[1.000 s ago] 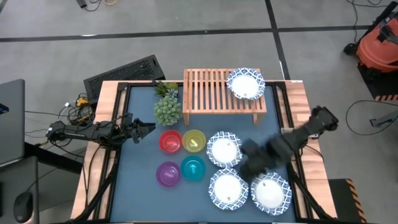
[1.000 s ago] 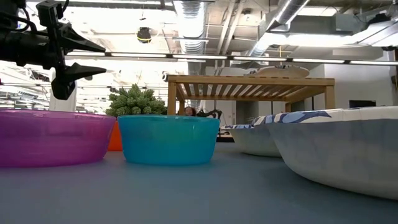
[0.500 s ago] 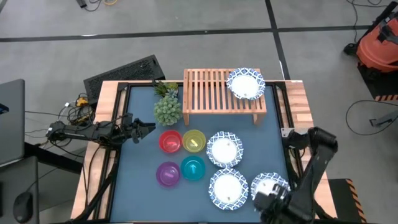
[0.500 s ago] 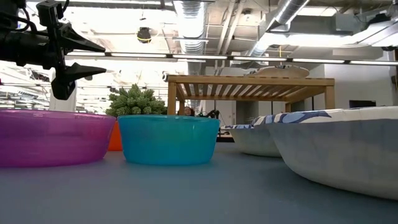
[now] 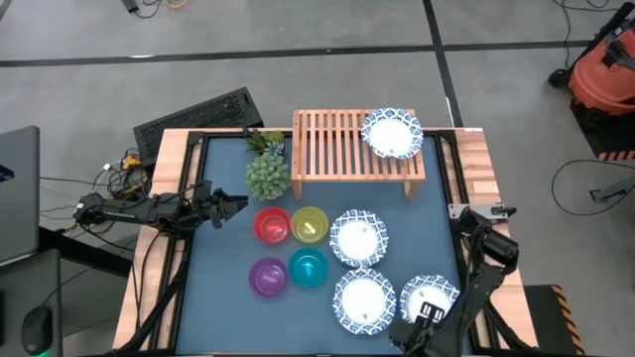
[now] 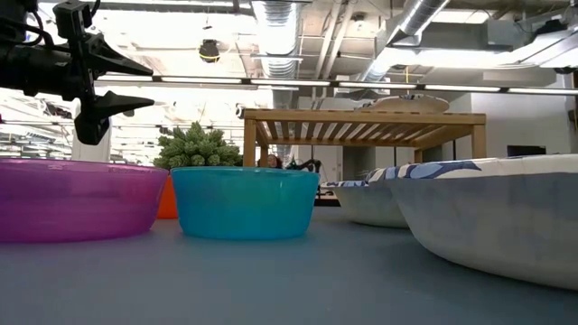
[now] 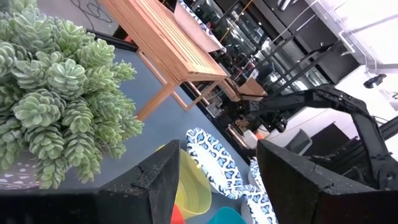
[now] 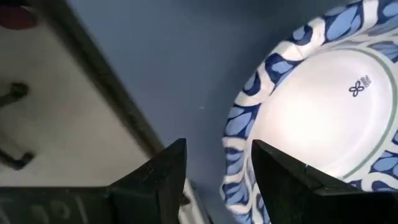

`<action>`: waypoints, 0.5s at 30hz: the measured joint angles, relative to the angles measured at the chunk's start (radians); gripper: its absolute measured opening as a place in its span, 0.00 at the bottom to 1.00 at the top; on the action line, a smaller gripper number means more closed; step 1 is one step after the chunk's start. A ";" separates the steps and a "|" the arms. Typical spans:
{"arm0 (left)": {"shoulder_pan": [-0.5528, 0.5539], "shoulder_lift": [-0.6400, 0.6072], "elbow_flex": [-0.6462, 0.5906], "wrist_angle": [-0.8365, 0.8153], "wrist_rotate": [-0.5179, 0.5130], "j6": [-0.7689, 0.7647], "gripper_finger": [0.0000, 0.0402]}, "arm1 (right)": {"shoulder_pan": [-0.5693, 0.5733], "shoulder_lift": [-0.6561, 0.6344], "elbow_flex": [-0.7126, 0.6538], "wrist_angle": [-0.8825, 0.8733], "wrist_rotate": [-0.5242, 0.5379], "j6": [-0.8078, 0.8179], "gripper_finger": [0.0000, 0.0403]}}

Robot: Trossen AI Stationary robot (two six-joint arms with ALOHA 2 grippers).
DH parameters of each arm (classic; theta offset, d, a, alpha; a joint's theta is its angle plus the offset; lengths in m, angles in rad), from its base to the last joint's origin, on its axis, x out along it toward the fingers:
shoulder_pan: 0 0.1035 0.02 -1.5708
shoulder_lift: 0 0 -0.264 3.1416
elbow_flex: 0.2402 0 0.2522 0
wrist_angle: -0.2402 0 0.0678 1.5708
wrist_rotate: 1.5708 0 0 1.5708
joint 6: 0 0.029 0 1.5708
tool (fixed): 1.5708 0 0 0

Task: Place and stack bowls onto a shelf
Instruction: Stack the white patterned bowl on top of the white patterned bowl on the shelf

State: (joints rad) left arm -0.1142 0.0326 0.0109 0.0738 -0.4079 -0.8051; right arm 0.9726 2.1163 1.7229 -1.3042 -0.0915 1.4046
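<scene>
Dark right arm had swung back from mid-table, where it blurred over the white bowls a second before, to the near right corner; the right gripper [image 5: 429, 315] now hung over the near edge of the nearest right white bowl [image 5: 437, 297], fingers apart, one on each side of the patterned rim, nothing clamped. Left gripper [image 5: 233, 204] had not moved: parked at the left edge beside the green spiky plant [image 5: 267, 175], fingers apart and empty.

One white bowl [image 5: 393, 133] sat on the right end of the shelf [image 5: 337, 147]; the shelf's left slats lay bare. Two more white bowls stood mid-table [image 5: 357, 238] and near centre [image 5: 364, 300], rims close together. The red bowl [image 5: 271, 225], yellow bowl [image 5: 310, 224], purple bowl [image 5: 268, 277] and teal bowl [image 5: 307, 267] made a tight square left of them. Bare blue mat remained along the near left and between shelf and bowls.

Shelf: light slatted wood, short legs. White bowls: glossy, shallow, blue leaf-patterned rims. Small bowls: plain, translucent-looking plastic.
</scene>
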 joint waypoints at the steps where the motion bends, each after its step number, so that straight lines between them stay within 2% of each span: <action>1: 0.000 0.000 0.000 0.000 -0.004 0.000 0.49 | -0.001 0.012 0.000 -0.004 -0.013 0.000 0.51; 5: 0.000 0.000 0.000 0.000 -0.016 -0.001 0.49 | 0.000 0.050 0.000 -0.002 -0.068 0.000 0.44; 8: 0.000 0.000 0.000 0.000 -0.016 -0.009 0.49 | -0.005 0.060 0.000 -0.003 -0.072 0.009 0.32; 12: 0.000 0.000 0.000 0.000 -0.017 -0.010 0.49 | -0.013 0.056 0.000 -0.035 -0.082 0.020 0.09; 15: 0.000 0.000 0.000 0.000 -0.017 -0.008 0.49 | -0.017 0.048 0.000 -0.068 -0.089 0.028 0.05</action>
State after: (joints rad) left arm -0.1140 0.0330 0.0109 0.0738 -0.4252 -0.8131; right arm 0.9559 2.1642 1.7226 -1.3722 -0.1807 1.4324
